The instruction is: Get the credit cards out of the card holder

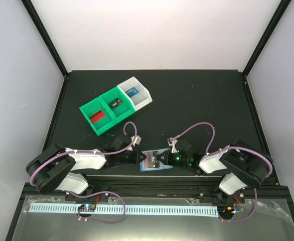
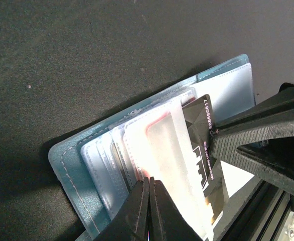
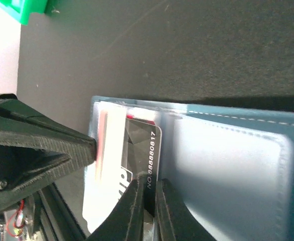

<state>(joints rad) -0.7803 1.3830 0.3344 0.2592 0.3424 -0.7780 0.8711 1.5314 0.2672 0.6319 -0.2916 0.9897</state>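
Left jaws pinch shut on card holder [image 2: 69, 160]; right jaws clamp black card [image 3: 139, 150].

From above, both jaws cover only the ends of the holder [image 1: 154, 161]. Its cards [image 1: 152, 159] are too small to tell apart, and print on the binned cards [image 1: 97, 116] is unreadable. In the left wrist view the holder's near corner runs off the bottom edge, a red card [image 2: 154, 123] blurs behind frosted plastic, and the right jaws hide part of the black card [image 2: 197, 118]. The right wrist view cuts off the holder's right end and the black card's lower end.
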